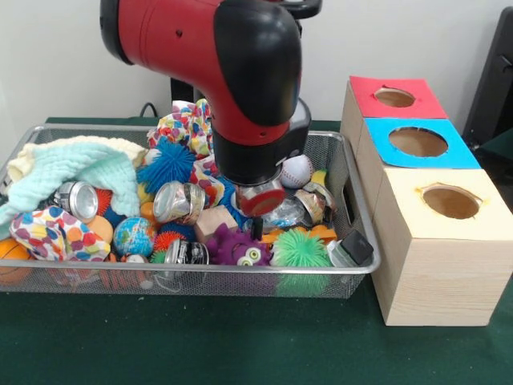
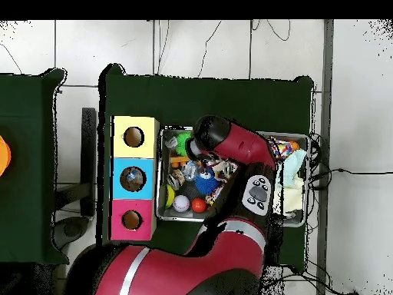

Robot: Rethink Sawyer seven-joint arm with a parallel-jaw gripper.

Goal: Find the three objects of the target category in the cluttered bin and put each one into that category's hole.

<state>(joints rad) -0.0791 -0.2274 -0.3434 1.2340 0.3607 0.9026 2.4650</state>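
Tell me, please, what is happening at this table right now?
A red and black robot arm is reaching down into a wire mesh bin crowded with toys, balls, small cans and cloths. Its end is low over the middle of the pile, near a baseball; the arm's bulk hides what it is doing there. Beside the bin stand three boxes with round holes: red-topped, blue-topped and yellow-topped. In the overhead view something appears to lie inside the blue box's hole.
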